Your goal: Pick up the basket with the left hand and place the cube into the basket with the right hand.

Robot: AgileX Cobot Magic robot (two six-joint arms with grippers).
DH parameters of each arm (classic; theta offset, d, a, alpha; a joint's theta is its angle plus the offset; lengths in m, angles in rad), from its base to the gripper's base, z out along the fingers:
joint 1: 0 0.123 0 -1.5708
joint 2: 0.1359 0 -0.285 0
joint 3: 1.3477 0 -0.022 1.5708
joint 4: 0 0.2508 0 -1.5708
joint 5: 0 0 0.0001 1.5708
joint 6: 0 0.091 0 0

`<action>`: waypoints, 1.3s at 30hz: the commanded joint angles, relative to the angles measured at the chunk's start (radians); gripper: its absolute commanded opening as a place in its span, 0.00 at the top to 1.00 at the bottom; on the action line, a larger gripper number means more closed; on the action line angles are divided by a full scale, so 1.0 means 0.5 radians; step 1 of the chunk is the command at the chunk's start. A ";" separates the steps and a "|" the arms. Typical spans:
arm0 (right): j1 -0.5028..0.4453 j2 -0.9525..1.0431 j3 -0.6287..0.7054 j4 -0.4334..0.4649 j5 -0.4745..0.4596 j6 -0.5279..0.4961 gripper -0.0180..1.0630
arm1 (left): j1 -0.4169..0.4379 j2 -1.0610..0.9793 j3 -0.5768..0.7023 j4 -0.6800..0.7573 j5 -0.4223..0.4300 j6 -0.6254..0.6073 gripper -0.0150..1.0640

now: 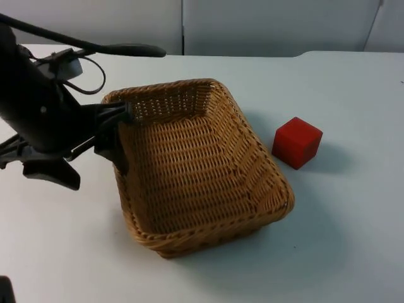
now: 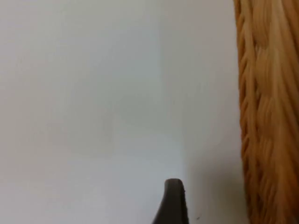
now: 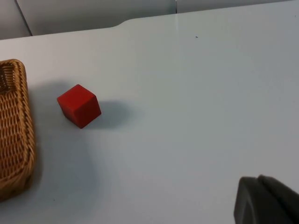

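Observation:
A tan wicker basket point(image 1: 208, 237) sits flat in the middle of the table, turned at an angle. My left gripper point(image 1: 120, 134) is open around the basket's left wall, one finger inside and one outside. In the left wrist view the woven wall point(image 2: 266, 116) runs beside a black fingertip point(image 2: 174, 200) over white table. A red cube point(image 1: 297, 142) rests on the table just right of the basket, apart from it. The right wrist view has the cube point(image 3: 79, 105) next to the basket's edge point(image 3: 16, 135), far from my right gripper point(image 3: 266, 200), which waits well back from it.
The white table point(image 1: 353, 240) stretches open to the right of and in front of the cube. A grey partition wall point(image 1: 265, 25) closes off the far edge. The left arm's black body point(image 1: 38, 120) stands left of the basket.

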 commanded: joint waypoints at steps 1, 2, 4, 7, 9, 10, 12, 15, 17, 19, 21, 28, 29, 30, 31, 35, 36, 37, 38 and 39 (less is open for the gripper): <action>-0.010 -0.009 0.010 0.005 -0.024 0.003 0.99 | -0.011 0.019 -0.056 -0.142 0.039 0.093 0.37; -0.010 -0.009 0.010 0.005 -0.024 0.003 0.99 | -0.011 0.027 -0.083 -0.177 0.061 0.122 0.37; -0.010 -0.009 0.010 0.005 -0.024 0.003 0.99 | -0.011 0.027 -0.148 -0.217 0.095 0.158 0.37; -0.010 -0.009 0.010 0.005 -0.024 0.003 0.99 | -0.011 0.030 -0.178 -0.220 0.096 0.158 0.37; -0.010 -0.009 0.010 0.005 -0.024 0.003 0.99 | -0.011 0.044 -0.198 -0.220 0.075 0.158 0.37; -0.010 -0.009 0.010 0.005 -0.024 0.003 0.99 | -0.011 0.057 -0.198 -0.224 0.061 0.154 0.37; -0.010 -0.009 0.010 0.005 -0.024 0.003 0.99 | -0.011 0.071 -0.198 -0.224 0.056 0.154 0.37; -0.010 -0.009 0.010 0.005 -0.024 0.003 0.99 | -0.011 0.138 -0.198 -0.224 0.060 0.154 0.37; -0.010 -0.009 0.010 0.005 -0.024 0.003 0.99 | -0.011 0.154 -0.198 -0.224 0.060 0.154 0.37; -0.010 -0.009 0.010 0.005 -0.024 0.003 0.99 | -0.011 0.191 -0.198 -0.224 0.054 0.154 0.37; -0.010 -0.009 0.010 0.005 -0.024 0.003 0.99 | -0.011 0.200 -0.198 -0.224 0.045 0.158 0.37; -0.010 -0.009 0.010 0.005 -0.024 0.003 0.99 | -0.011 0.234 -0.198 -0.224 -0.056 0.182 0.44; -0.010 -0.009 0.010 0.005 -0.024 0.003 0.99 | -0.011 0.234 -0.198 -0.224 -0.056 0.182 0.44; -0.010 -0.009 0.010 0.005 -0.024 0.003 0.99 | -0.011 0.234 -0.198 -0.224 -0.074 0.188 0.55; -0.010 -0.009 0.010 0.005 -0.024 0.003 0.99 | -0.011 0.234 -0.198 -0.220 -0.081 0.201 0.68; -0.010 -0.009 0.010 0.005 -0.024 0.003 0.99 | -0.011 0.234 -0.198 -0.216 -0.081 0.310 0.99; -0.010 -0.009 0.010 0.005 -0.024 0.003 0.99 | -0.011 0.234 -0.198 -0.216 -0.081 0.310 0.99; -0.010 -0.009 0.010 0.005 -0.024 0.003 0.99 | -0.011 0.234 -0.198 -0.216 -0.081 0.310 0.99; -0.010 -0.009 0.010 0.005 -0.024 0.003 0.99 | -0.011 0.234 -0.198 -0.216 -0.077 0.310 0.99; -0.010 -0.009 0.010 0.005 -0.024 0.003 0.99 | -0.011 0.234 -0.198 -0.216 -0.077 0.310 0.99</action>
